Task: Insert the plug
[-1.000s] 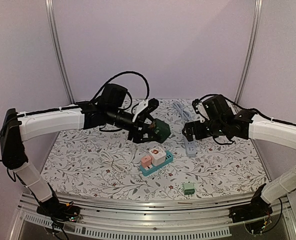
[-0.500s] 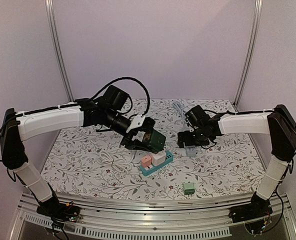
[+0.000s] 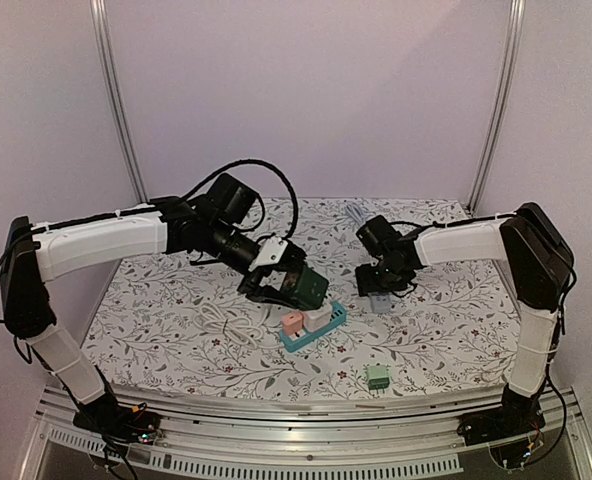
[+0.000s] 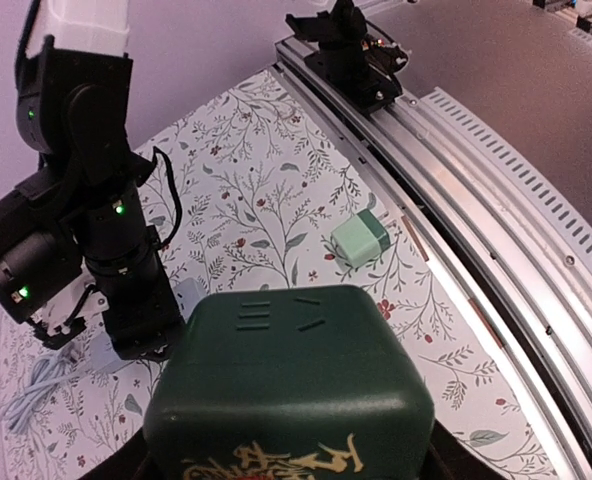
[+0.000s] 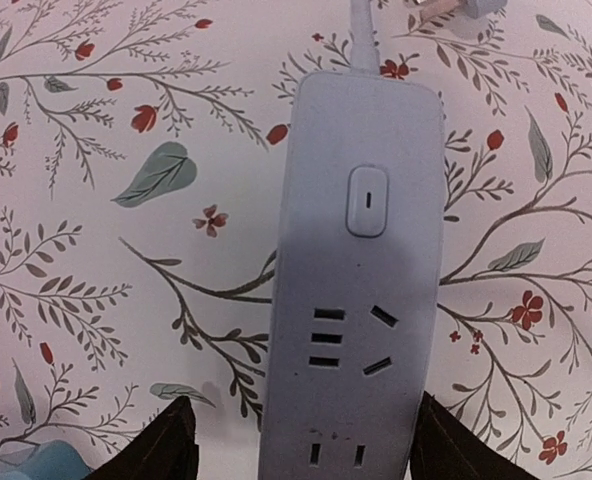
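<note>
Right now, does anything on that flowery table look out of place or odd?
Only one thing: a small pale green cube sits alone near the front edge of the table, apart from the pink cube and white cube plugged into the teal strip. Nothing looks spilled or broken.

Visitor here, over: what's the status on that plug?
Left gripper shut on dark green plug, held aloft. Right gripper open, straddling white power strip. Strip's sockets uncovered, plug not yet in.
</note>
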Motion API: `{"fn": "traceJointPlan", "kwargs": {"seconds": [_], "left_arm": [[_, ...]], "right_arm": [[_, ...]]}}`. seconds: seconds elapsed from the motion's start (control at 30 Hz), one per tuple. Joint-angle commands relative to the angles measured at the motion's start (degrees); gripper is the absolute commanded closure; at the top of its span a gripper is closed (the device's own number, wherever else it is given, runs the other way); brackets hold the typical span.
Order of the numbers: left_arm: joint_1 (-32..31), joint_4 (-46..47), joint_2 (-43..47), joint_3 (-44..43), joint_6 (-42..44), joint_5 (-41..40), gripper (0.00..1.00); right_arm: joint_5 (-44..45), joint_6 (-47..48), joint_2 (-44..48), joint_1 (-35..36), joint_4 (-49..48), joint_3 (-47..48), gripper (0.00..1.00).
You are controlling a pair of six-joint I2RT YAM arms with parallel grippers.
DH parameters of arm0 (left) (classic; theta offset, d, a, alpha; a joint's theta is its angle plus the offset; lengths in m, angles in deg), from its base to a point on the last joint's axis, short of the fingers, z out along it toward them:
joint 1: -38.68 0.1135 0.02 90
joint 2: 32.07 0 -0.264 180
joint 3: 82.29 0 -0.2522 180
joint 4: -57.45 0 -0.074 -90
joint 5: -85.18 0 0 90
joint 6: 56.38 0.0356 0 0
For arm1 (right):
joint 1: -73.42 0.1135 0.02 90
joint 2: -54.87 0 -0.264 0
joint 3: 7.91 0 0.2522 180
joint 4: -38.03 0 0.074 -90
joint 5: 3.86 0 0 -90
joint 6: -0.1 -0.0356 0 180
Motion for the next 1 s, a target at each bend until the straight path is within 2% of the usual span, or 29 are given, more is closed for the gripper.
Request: {"fn": "traceJointPlan", "kwargs": {"seconds": [0.0, 0.27, 0.57, 0.67, 0.8, 0.97], "left_arm": [[-0.16, -2.31, 0.81, -1.04, 4.7, 1.43, 1.0], [-0.16, -6.66, 0.39, -2.64, 13.84, 0.83, 1.0], [0.27, -14.27, -5.14, -8.2, 32.03, -2.83, 1.0], [0.36, -19.05, -8.1, -13.11, 36.04, -2.56, 1.0], [0.12, -26.7, -12.72, -20.08, 40.31, -2.34, 1.0], [-0.72, -30.28, -16.69, -25.08, 42.4, -2.55, 1.0]], "right_arm": [[0.36, 0.85, -1.71, -0.41, 0.82, 0.52, 0.34], [-6.24, 5.4, 0.64, -0.29, 0.27, -3.36, 0.64], [-7.8, 12.72, 11.72, 2.37, 5.72, -10.46, 0.68], [-7.88, 14.0, 14.72, 3.73, 5.89, -13.76, 0.71], [-7.38, 13.93, 16.77, 8.01, 5.19, -17.89, 0.68], [-4.95, 11.22, 17.21, 12.27, 5.33, -20.85, 0.67]]}}
